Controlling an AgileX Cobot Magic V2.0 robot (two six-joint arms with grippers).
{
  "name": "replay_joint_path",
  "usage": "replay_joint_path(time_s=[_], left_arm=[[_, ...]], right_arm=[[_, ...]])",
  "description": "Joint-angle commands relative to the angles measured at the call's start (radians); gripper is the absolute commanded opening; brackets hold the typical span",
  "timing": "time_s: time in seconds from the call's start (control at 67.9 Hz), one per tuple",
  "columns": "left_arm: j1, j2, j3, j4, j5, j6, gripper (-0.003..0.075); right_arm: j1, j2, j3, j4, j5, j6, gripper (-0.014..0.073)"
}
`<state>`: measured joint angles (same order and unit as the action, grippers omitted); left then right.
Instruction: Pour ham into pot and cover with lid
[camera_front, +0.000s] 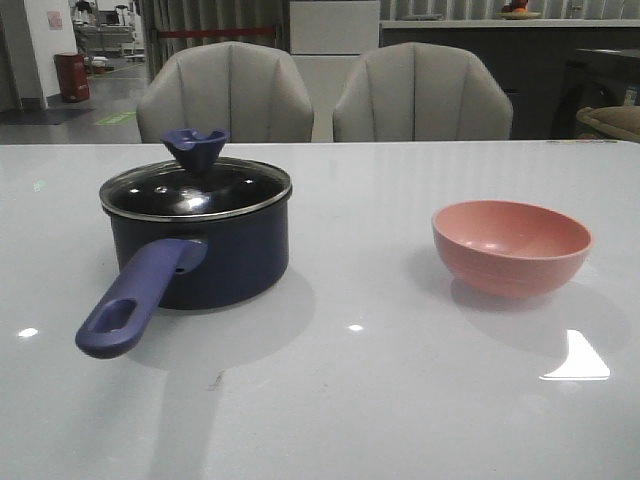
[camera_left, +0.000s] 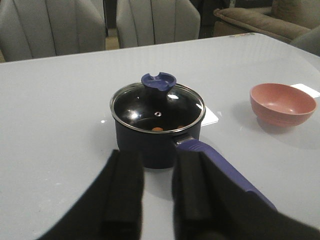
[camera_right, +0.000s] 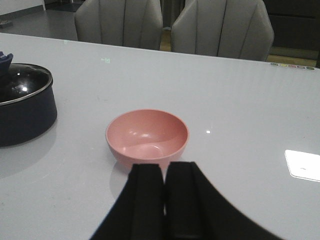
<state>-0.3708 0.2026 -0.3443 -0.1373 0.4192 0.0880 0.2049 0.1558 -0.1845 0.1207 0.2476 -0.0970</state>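
White table (camera_front: 350, 400), lid (camera_front: 196, 187) on pot (camera_front: 215, 260), ham (camera_left: 157, 129) visible only from left wrist, left gripper (camera_left: 157, 192) apart, right gripper (camera_right: 164, 200) together.

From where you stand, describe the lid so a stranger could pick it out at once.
On the white table, look left to the dark navy pot with the long purple-blue handle. The lid sits on its mouth: clear glass, metal rim, flared dark blue knob. The only other dish, the pink bowl to the right, is uncovered.
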Motion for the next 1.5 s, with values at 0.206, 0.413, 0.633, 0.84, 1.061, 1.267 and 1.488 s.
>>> replay_joint_path(time_s=[0.206,0.413,0.633,0.84,1.061,1.267,1.488], left_arm=[[0.001,0.008,-0.021,0.0,-0.105,0.001,0.0134],[0.001,0.008,-0.021,0.0,-0.105,0.001,0.0134],[0.005,0.008,0.015,0.029,-0.112,0.001,0.0134],[0.159,0.008,0.157,0.083,-0.362,-0.008,0.0134],[0.286,-0.051,0.331,0.198,-0.514,-0.196,0.0134],[0.323,-0.193,0.369,0.198,-0.419,-0.196,0.0134],[0.338,-0.227,0.369,0.202,-0.397,-0.196,0.0134]], right_arm=[[-0.001,0.01,-0.026,0.002,-0.079,-0.01,0.015],[-0.001,0.01,-0.026,0.002,-0.079,-0.01,0.015],[-0.001,0.01,-0.026,0.002,-0.079,-0.01,0.015],[-0.001,0.01,-0.026,0.002,-0.079,-0.01,0.015],[-0.001,0.01,-0.026,0.002,-0.079,-0.01,0.015],[-0.001,0.01,-0.026,0.002,-0.079,-0.01,0.015],[-0.001,0.01,-0.026,0.002,-0.078,-0.01,0.015]])
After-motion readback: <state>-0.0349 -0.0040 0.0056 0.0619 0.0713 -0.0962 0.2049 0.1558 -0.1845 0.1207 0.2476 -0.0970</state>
